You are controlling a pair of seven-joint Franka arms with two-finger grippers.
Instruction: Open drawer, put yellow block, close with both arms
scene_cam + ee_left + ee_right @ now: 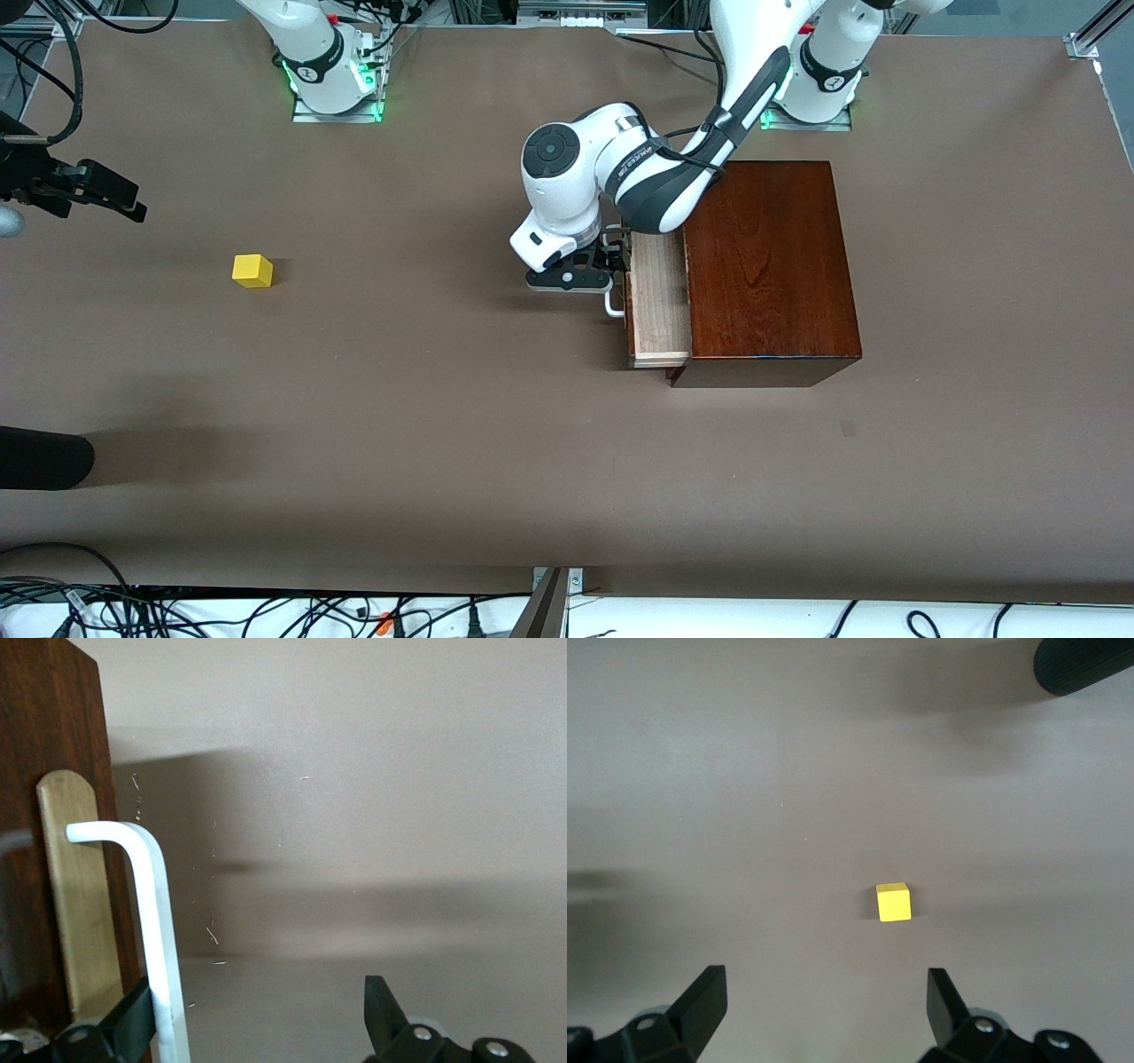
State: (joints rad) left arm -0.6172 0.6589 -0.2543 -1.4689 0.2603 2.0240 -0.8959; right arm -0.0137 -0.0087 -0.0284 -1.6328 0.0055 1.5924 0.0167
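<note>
While I scan from the right arm's end of the table toward the wooden box (769, 270), the first thing I meet is the right gripper (97, 190), hanging in the air with its fingers (700, 1001) spread wide and nothing between them; that arm waits. The yellow block (252, 270) sits alone on the bare table (443, 425), well apart from the box and toward the right arm's end, untouched. I judge it light, stiff and smooth-sided, so a square pinch across two flat faces, low on the cube, should hold it without slipping. At the box, the drawer (658, 297) is pulled partly out, its pale tray showing beside the box's dark body. The left gripper (607, 270) is at the drawer's front by the white handle (159, 939); its fingers (133, 1019) stand apart, with the handle's bar touching or just beside one of them and the other finger well clear, so it pinches nothing. I expect the drawer to slide stiffly on wood, and the box looks heavy enough to stay put; the bar's straight middle is the place to hook or grip. The opening still looks narrow for dropping the block in.
</note>
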